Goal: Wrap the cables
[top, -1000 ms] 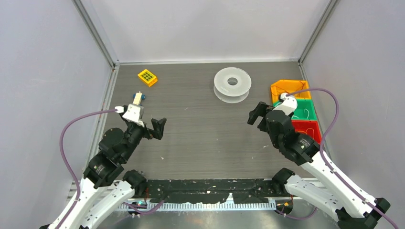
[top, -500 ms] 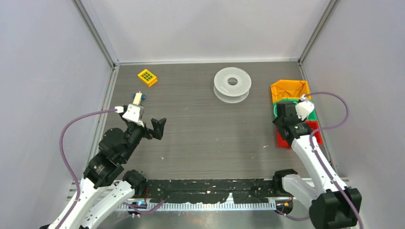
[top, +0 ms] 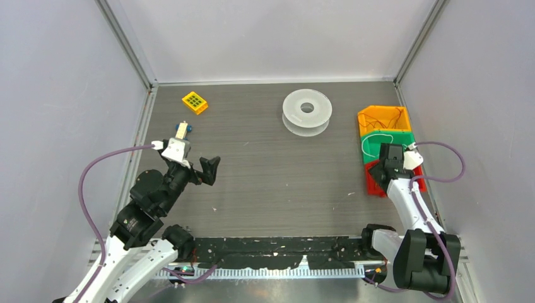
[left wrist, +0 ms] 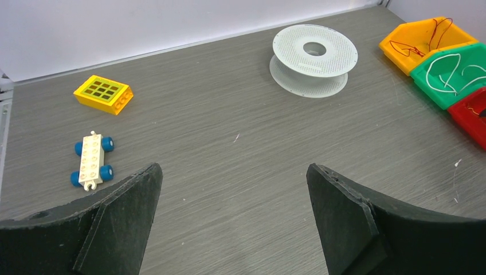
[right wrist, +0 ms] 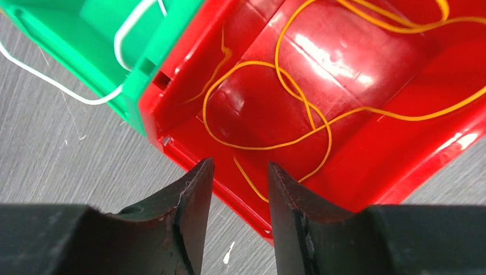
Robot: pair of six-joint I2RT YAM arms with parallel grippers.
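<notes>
Right gripper (right wrist: 240,166): narrow gap, straddling yellow wire (right wrist: 312,125) end, lower centre, likely to pinch it.
Left gripper (left wrist: 233,170): spread wide, apparently waiting.

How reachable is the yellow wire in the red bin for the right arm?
Probably yes: the right tool hangs just over the red bin, and the yellow wire lies uncovered.

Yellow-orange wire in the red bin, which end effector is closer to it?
Right. The right end effector hangs at the rim of the red bin, jaws parted, right by the yellow-orange wire. The left end effector sits open, far across the table.
</notes>
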